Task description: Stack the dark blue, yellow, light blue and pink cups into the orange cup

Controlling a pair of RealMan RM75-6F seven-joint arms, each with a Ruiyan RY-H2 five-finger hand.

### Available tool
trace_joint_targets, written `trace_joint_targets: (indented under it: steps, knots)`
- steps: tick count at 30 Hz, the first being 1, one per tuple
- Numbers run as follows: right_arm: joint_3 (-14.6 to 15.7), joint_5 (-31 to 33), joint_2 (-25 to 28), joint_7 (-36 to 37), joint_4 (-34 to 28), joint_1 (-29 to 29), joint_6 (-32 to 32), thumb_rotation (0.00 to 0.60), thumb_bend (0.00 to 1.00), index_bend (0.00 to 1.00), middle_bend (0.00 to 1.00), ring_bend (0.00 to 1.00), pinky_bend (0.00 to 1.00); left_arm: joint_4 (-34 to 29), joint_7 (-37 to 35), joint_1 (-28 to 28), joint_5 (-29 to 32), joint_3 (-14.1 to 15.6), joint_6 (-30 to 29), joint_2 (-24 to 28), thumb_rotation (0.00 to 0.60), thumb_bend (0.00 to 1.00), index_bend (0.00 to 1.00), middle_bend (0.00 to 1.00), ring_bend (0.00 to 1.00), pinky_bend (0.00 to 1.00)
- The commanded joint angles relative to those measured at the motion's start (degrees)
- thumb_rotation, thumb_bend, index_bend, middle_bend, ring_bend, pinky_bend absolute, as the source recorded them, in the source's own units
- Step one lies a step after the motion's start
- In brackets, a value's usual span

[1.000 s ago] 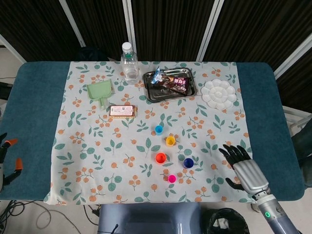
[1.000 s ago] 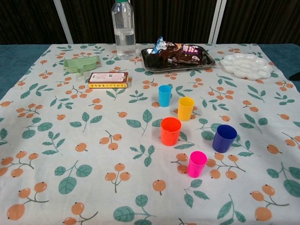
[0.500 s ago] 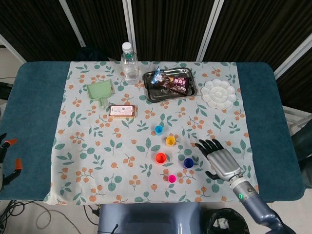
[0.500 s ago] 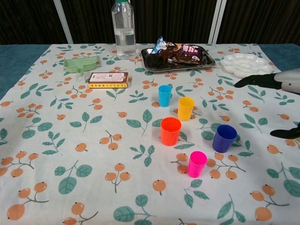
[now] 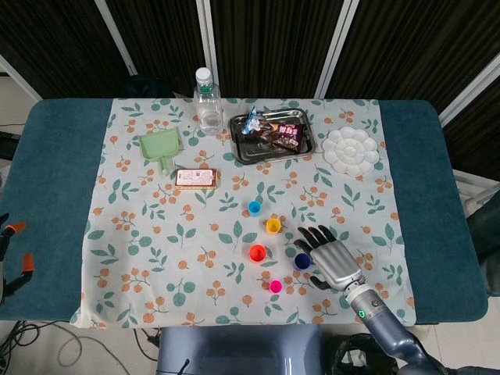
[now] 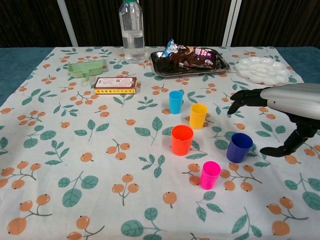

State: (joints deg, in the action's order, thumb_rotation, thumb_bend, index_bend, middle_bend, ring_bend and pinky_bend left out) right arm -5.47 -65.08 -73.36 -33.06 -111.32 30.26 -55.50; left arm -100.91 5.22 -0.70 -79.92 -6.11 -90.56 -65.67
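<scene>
I've brought my right hand in beside the dark blue cup — fingers spread, empty — the thumb's gap from the cup showing only in the chest view.

Just left of the fingers, blocked low by the dark blue cup. Beyond that, yellow cup, orange cup and pink cup clustered with narrow gaps between. Ahead of the fingertips, open floral cloth up to the white palette. Behind and right, bare bench.
</scene>
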Motion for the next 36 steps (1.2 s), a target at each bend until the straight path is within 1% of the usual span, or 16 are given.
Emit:
trace_joint_targets:
  steps: [1,11,19,36]
  knots:
    - [0.05,1.0,-1.3,-0.35,1.15,0.57,-0.59,0.6,0.36,0.21,0.0,0.0,0.0,0.02,0.0,-0.01,0.06,0.01,0.07,0.01,0.6,0.47,0.24,0.06,0.0,0.03]
    - [0.6,1.75,-3.78,-0.05,4.27,1.57,-1.28,0.6,0.36,0.3,0.0,0.0,0.0,0.11,0.1,0.01,0.27,0.01,0.16,0.01,0.6,0.47,0.24,0.06,0.0,0.03]
    - [0.92,1.11,-5.83,0.69,5.99,2.14,-2.19,0.6,0.36,0.33,0.0,0.0,0.04,0.04,0.33,0.02,0.08,0.18,0.2,-0.02,0.6,0.47,0.24,0.06,0.0,0.03]
    - [1.37,0.53,-8.51,1.08,8.96,2.94,-3.41,0.6,0.36,0.38,0.0,0.0,0.04,0.11,0.18,0.02,0.5,0.0,0.29,0.08,0.6,0.47,0.24,0.06,0.0,0.03]
